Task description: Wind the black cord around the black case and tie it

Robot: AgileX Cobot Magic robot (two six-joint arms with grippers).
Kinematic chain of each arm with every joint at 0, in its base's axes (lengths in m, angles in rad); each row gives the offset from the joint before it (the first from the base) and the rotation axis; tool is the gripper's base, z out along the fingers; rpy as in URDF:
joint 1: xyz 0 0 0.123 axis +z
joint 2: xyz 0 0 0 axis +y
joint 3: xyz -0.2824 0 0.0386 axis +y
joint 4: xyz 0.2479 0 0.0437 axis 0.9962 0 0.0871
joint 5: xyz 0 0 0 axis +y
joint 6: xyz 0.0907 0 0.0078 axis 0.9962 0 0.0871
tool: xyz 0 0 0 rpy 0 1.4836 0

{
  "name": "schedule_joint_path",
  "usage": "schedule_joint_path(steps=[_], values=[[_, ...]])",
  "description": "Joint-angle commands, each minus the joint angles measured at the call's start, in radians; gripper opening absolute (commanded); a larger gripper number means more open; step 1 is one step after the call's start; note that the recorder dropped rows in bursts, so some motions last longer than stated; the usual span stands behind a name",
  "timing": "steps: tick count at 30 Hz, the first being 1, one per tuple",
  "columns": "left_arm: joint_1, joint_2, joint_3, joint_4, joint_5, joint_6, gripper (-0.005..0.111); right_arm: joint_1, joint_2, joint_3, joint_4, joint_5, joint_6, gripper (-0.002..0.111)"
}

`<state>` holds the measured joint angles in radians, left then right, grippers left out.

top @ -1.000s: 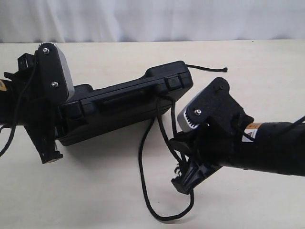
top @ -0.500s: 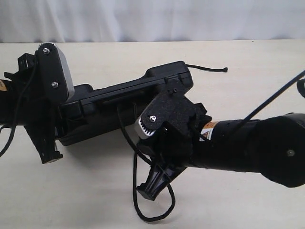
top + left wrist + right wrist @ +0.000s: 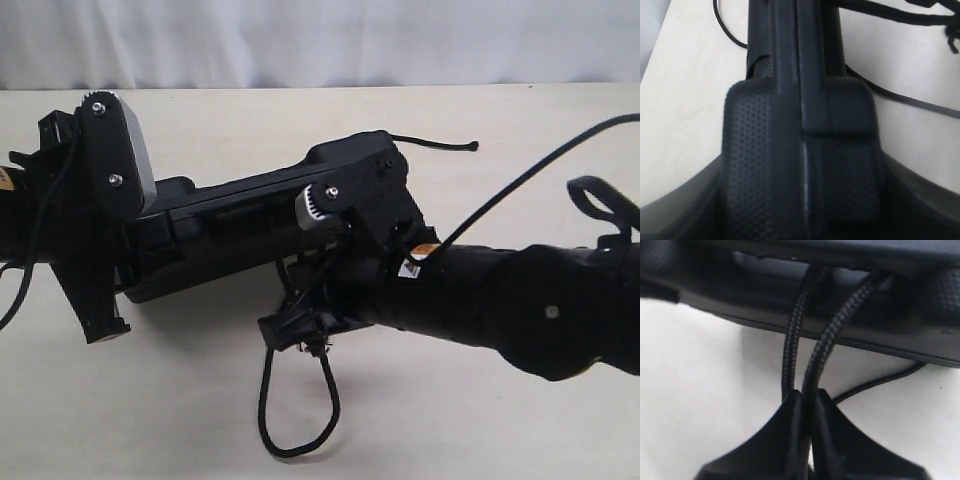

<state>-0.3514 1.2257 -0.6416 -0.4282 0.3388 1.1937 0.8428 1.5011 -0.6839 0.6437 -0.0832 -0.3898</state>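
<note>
The black case (image 3: 250, 200) is held up off the table, handle side toward the camera, slanting from lower left to upper right. My left gripper (image 3: 118, 262) is shut on its left end; the left wrist view is filled by the case (image 3: 800, 130) between the jaws. The black cord (image 3: 268, 405) comes down from the case's handle side to my right gripper (image 3: 292, 330), which is shut on it just below the case, and a loop hangs onto the table. In the right wrist view two braided strands of cord (image 3: 827, 340) run from the case (image 3: 850, 250) to the fingertips (image 3: 799, 401). A cord end (image 3: 455, 146) lies beyond the case.
The beige table (image 3: 150, 400) spreads under everything, with a white backdrop (image 3: 320, 40) at the far edge. The right arm (image 3: 520, 310) crosses the right half low over the table, and its thin smooth cable (image 3: 530, 180) arcs above it.
My right gripper has swung left and in toward the case, holding the cord, and the slack loop on the table has followed it left. The left arm and case have stayed put.
</note>
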Motion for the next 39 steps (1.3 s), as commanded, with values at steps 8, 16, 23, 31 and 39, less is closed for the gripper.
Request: schedule_joint_path(steps=[8, 16, 23, 31, 39], values=[[-0.003, 0.004, 0.004, -0.004, 0.027, 0.013, 0.000, -0.005, 0.035, -0.088, 0.006, -0.042, 0.046, 0.004], [-0.003, 0.004, 0.004, 0.053, 0.040, 0.013, 0.032, -0.005, 0.078, -0.095, 0.008, -0.098, 0.144, 0.004], [-0.003, 0.002, 0.004, 0.053, 0.043, 0.011, 0.058, -0.005, 0.059, -0.095, 0.024, -0.099, 0.144, 0.004], [-0.003, 0.002, 0.004, 0.047, 0.043, 0.009, 0.079, -0.005, 0.040, -0.095, 0.024, -0.099, 0.116, 0.004], [-0.003, -0.045, -0.011, 0.047, 0.037, 0.009, 0.078, -0.005, 0.039, -0.095, 0.024, -0.106, 0.116, 0.004]])
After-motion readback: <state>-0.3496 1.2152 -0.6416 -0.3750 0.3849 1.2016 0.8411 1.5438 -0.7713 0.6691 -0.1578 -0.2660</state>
